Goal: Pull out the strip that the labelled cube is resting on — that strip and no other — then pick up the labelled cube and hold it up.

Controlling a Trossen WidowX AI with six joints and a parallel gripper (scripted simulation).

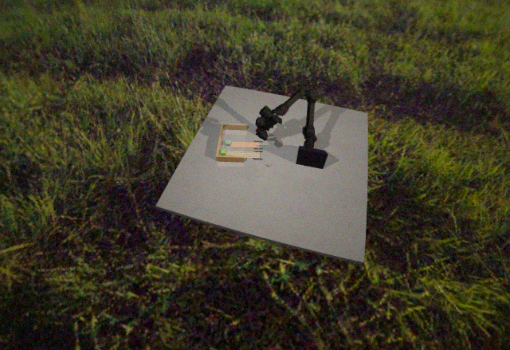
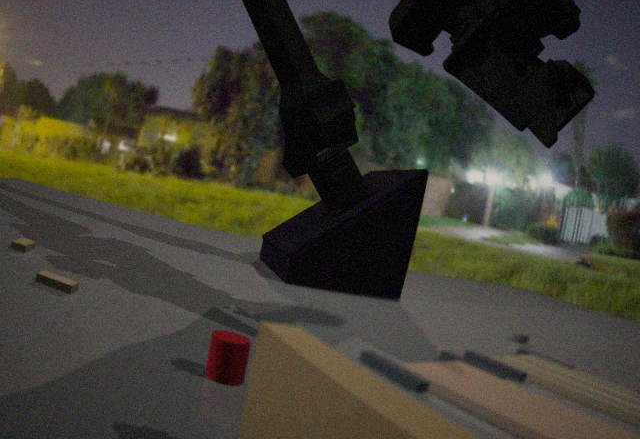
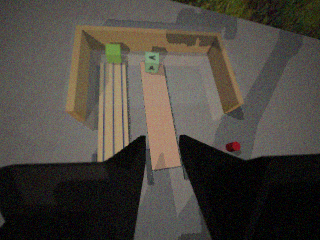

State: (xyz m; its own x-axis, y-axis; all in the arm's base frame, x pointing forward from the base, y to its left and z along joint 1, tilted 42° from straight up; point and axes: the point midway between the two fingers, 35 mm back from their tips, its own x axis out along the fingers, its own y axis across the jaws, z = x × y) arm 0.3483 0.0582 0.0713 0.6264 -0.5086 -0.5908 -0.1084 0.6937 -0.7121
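– Labelled cube (image 3: 152,62): where is it found?

– It is seen straight ahead of the gripper (image 3: 162,139), well apart from it, seated on the far end of the pinkish strip (image 3: 160,120), close against the back wall of the wooden tray (image 3: 77,75). A plain green cube (image 3: 113,53) is set just to its left, on the pale striped strip (image 3: 112,110).

– How much of the task is judged done?

– None that can be seen. The pinkish strip is not yet pulled, the cube is not yet lifted. Only the approach is made: in the wrist view the strip's near end is framed between the two fingers, yet in the exterior view the gripper is held well above the bench (image 3: 40,60).

– And the gripper's state?

– The jaws are set narrow with a gap left between them; nothing is held.

– Which way is the strip laid?

– Its long axis is run from under the gripper away towards the tray's back wall, leaning slightly left at the far end. The near end is pushed out through the tray's open side, so a pull back towards the gripper is called for. A red cylinder (image 3: 232,146) is left off to the right, clear of that line.
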